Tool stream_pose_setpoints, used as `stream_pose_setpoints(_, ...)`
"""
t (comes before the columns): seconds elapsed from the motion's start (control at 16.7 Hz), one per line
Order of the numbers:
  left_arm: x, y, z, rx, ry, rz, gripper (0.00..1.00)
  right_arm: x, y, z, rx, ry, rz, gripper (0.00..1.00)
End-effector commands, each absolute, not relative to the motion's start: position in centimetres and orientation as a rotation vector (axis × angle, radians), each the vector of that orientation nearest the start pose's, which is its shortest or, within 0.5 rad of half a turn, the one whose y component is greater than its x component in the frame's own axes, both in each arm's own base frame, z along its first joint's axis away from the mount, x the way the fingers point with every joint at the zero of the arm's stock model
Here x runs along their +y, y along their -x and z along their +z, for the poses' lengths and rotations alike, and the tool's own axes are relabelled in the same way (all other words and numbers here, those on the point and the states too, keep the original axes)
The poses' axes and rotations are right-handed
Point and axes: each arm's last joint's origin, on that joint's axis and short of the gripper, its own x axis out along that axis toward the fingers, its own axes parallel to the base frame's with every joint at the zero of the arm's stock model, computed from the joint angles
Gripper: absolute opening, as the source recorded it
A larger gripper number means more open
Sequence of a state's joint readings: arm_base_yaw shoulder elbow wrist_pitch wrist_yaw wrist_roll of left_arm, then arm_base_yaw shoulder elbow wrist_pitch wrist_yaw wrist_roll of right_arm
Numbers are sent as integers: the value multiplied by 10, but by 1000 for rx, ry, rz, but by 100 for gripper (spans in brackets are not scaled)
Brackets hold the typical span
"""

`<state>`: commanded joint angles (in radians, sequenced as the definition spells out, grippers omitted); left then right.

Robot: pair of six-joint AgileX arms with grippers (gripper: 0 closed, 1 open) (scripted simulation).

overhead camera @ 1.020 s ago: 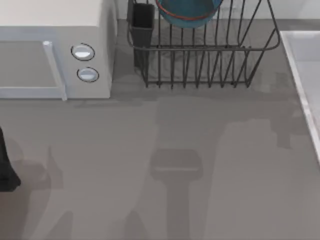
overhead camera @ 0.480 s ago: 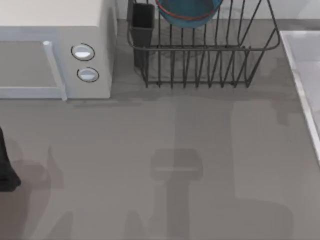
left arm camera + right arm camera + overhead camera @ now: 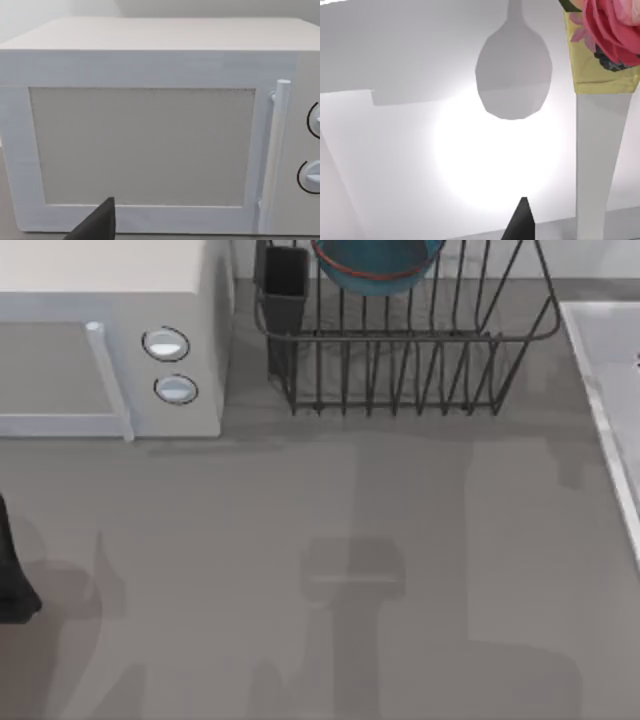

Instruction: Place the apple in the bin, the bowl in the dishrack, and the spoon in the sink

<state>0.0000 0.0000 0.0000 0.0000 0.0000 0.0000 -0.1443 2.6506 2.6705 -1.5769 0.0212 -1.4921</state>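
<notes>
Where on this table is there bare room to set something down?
The grey tabletop is bare in front of the microwave and dishrack, across to the sink rim. The rack is crowded: the bowl sits in it.

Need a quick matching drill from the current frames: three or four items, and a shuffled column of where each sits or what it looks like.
Items:
1. bowl
2. microwave
3. sink
4. utensil cup

Descriptions:
A. top view's right edge
B. dark, at the dishrack's left corner
C. blue, inside the dishrack
D. white box with two knobs, top view's left

Pairs: 1-C, 2-D, 3-A, 4-B
</notes>
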Motion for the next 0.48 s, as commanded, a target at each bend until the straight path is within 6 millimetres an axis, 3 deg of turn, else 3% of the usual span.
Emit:
stream_pose_setpoints(0.3, -1, -106, 160, 0, 0, 0, 100, -64, -499, 157, 1316, 1063, 1060, 0)
stream_pose_setpoints(0.48, -1, -106, 160, 0, 0, 0, 100, -64, -498, 154, 1303, 1074, 1045, 0)
